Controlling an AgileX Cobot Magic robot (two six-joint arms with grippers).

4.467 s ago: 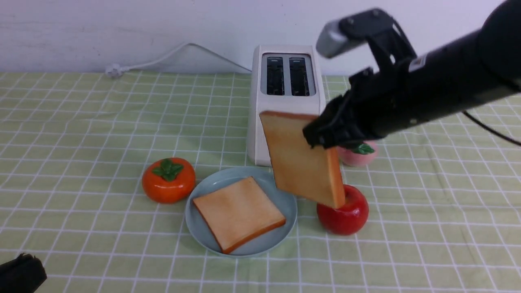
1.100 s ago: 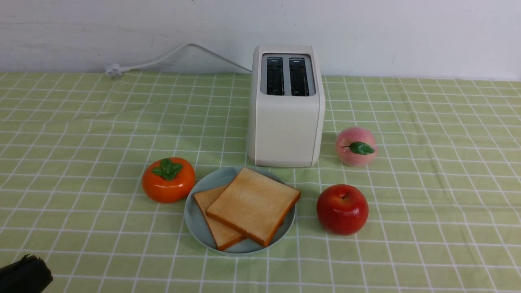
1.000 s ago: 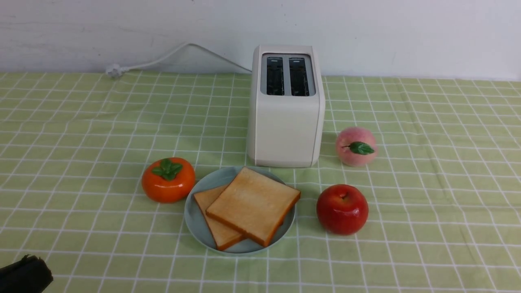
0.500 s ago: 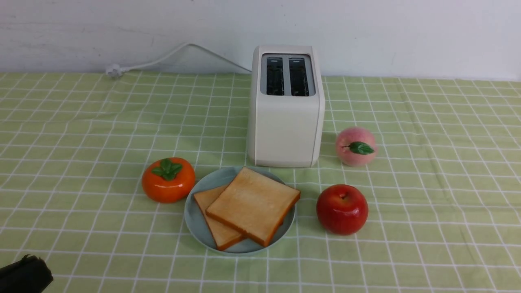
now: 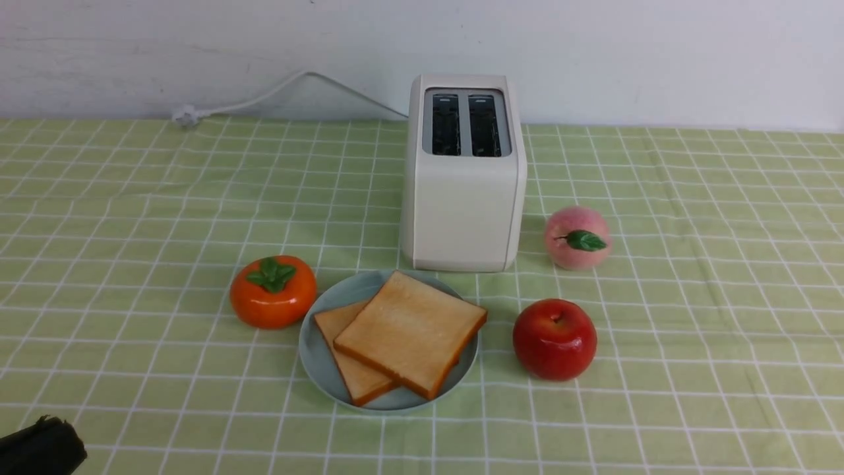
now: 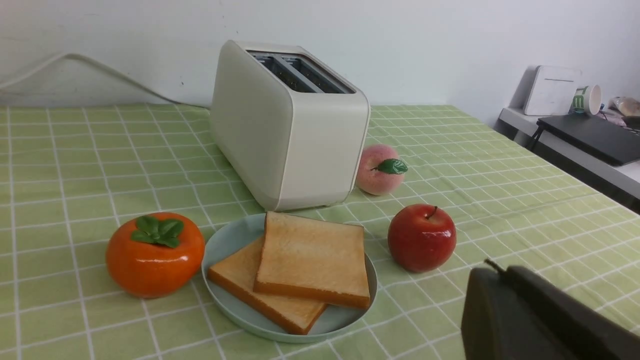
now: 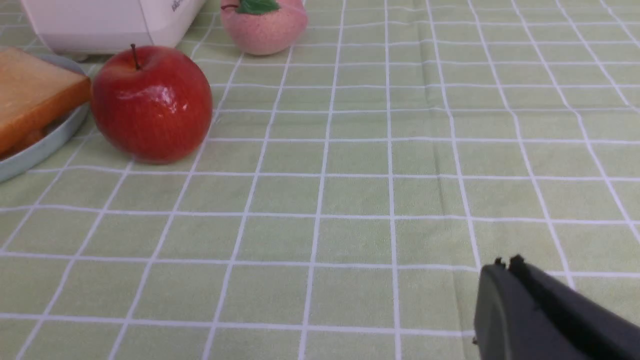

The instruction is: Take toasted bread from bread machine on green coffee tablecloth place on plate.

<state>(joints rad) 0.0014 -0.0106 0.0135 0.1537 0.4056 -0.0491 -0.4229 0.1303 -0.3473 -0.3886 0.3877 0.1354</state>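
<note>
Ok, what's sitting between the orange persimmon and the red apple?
The plate holding both slices of toasted bread lies between the persimmon and apple, clearest in the front view.

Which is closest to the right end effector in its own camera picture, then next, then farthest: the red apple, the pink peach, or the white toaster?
From the right end effector, shut and empty:
1. Red apple, beside the plate.
2. Pink peach, farther back, beside the toaster.
3. White toaster, rearmost, behind the plate.
</note>
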